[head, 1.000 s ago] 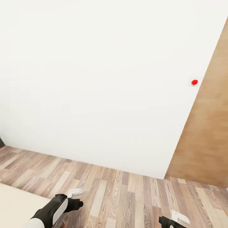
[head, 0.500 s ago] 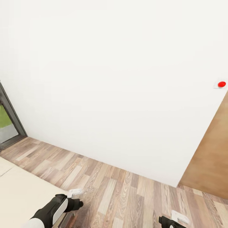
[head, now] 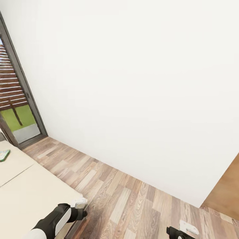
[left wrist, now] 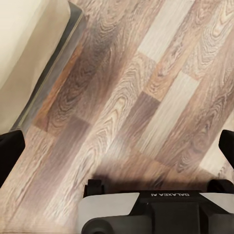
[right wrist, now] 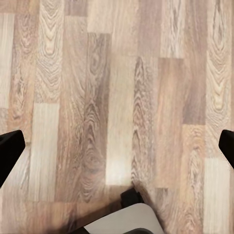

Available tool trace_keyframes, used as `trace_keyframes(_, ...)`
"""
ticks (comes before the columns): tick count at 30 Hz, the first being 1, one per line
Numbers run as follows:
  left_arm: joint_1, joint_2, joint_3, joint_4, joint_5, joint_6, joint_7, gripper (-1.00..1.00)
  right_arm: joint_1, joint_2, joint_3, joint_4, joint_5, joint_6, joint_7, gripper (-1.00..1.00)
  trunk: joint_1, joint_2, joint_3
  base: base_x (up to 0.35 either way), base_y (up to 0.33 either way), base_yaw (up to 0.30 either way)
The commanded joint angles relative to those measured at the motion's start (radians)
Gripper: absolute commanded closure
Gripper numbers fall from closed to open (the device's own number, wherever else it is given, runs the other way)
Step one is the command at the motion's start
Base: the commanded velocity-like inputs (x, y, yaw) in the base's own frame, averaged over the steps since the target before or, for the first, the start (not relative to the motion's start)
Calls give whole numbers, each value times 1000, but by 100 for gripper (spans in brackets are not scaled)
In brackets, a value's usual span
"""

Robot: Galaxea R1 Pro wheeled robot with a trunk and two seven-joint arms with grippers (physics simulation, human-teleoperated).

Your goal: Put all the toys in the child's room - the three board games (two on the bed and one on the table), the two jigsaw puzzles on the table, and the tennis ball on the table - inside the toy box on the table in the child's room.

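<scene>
Leftward went the whole head view over the last second: the red round wall button slid out past the right edge, while a dark-framed glass door (head: 20, 99) with green lawn behind it and a wide cream-beige bed (head: 30, 186) came in at the left, which I took for the robot turning on its base rather than anything in the room shifting. At the far left edge of the bed lay a small flat white-and-green carton (head: 4, 155), cut off by the frame; by its colours it was probably one of the board games, though too little showed to read any lettering. Both arms hung low and tucked in, a sensible carrying posture for travel. The left gripper (left wrist: 117, 144) hovered over the wood-plank floor (head: 132, 202) just beside the bed's dark corner edge, its black fingertips (left wrist: 10, 151) spread wide with nothing between them. The right gripper (right wrist: 117, 146) hung likewise over bare planks, fingers apart and empty. My guess was that the turn was meant to bring the bed and its carton squarely ahead before any reach.
</scene>
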Motion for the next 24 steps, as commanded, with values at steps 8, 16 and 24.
trace_keyframes(8,-1,0,-5,-1,2,3,0,-100,0,0,1,-2,-9,4,-4,-100,1,-2,-2,32,-288,293)
trace_keyframes(16,-1,-1,-5,-1,2,3,0,-100,0,0,0,-2,-9,4,-4,-100,1,-2,-2,90,-301,291)
trace_keyframes(24,-1,-1,-5,-1,2,3,1,-100,0,0,1,-2,-9,4,-4,-100,1,-2,-2,95,-302,93)
